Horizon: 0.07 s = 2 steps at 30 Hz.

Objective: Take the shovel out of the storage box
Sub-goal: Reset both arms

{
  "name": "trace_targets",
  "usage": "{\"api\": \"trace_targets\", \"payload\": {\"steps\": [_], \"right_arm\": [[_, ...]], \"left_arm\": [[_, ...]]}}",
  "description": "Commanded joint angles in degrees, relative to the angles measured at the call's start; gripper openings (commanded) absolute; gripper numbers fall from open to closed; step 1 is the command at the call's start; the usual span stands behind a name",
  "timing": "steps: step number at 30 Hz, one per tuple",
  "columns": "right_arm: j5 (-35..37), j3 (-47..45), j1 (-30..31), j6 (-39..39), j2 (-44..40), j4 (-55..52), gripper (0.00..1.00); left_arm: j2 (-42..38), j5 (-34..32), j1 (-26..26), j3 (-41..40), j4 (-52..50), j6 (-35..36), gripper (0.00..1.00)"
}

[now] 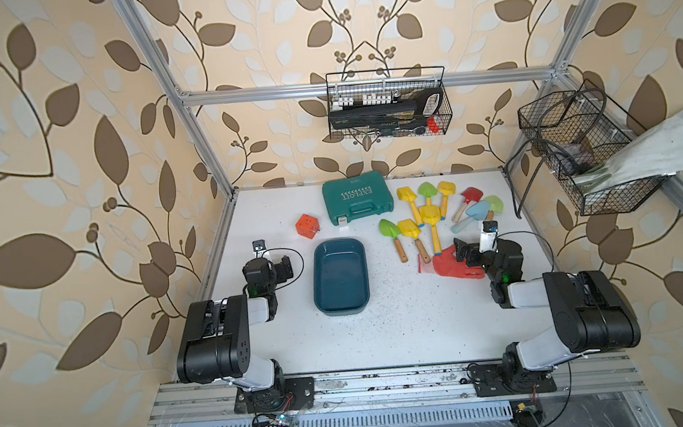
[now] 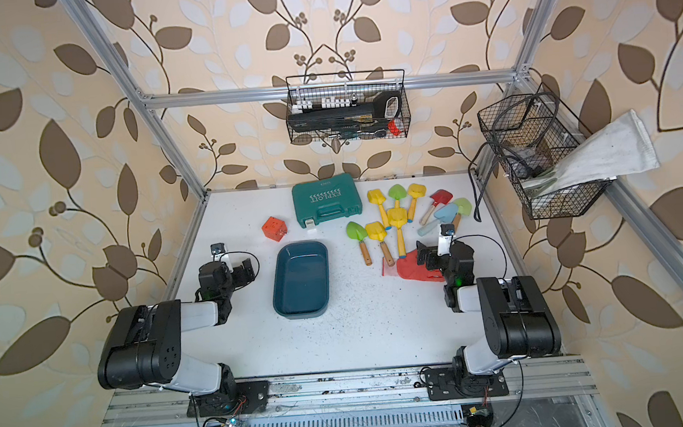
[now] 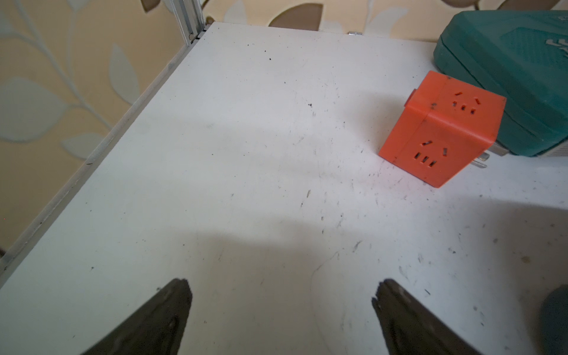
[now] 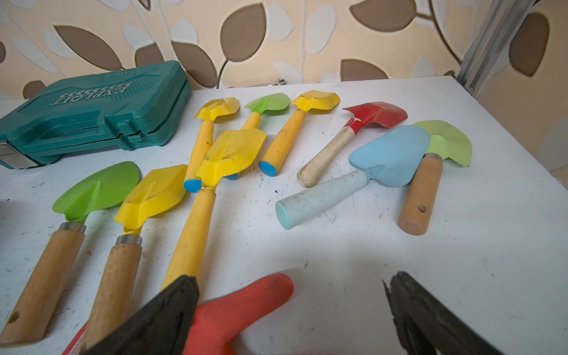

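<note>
The dark teal storage box [image 1: 338, 243] [image 2: 298, 245] sits mid-table, and only its bare floor shows inside. Several toy shovels lie on the table to its right, among them a long yellow shovel [image 1: 430, 216] [image 4: 230, 153], a light blue one [image 4: 390, 156] and a red one [image 4: 375, 115]. My left gripper [image 1: 284, 269] [image 3: 282, 295] stands open just left of the box over bare table. My right gripper [image 1: 465, 250] [image 4: 292, 295] stands open above a red glove [image 1: 448, 266] [image 4: 246, 304], near the shovels' handle ends, holding nothing.
A green hard case [image 1: 357, 200] [image 3: 507, 61] lies at the back, with an orange socket cube [image 1: 306, 225] [image 3: 442, 129] to its left. Black wire baskets hang on the back wall [image 1: 388, 110] and the right wall [image 1: 576, 150].
</note>
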Motion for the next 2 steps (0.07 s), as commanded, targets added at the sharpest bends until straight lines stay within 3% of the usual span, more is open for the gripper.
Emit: {"api": "trace_targets", "payload": {"steps": [1,2], "right_arm": [[-0.4,1.3,0.2,-0.7,0.2,-0.2,0.99],[-0.4,1.3,0.2,-0.7,0.2,-0.2,1.0]], "left_arm": [[-0.3,1.6,0.5,1.4,0.9,-0.6,0.99],[-0.4,1.6,0.5,1.3,0.9,-0.6,0.99]]}}
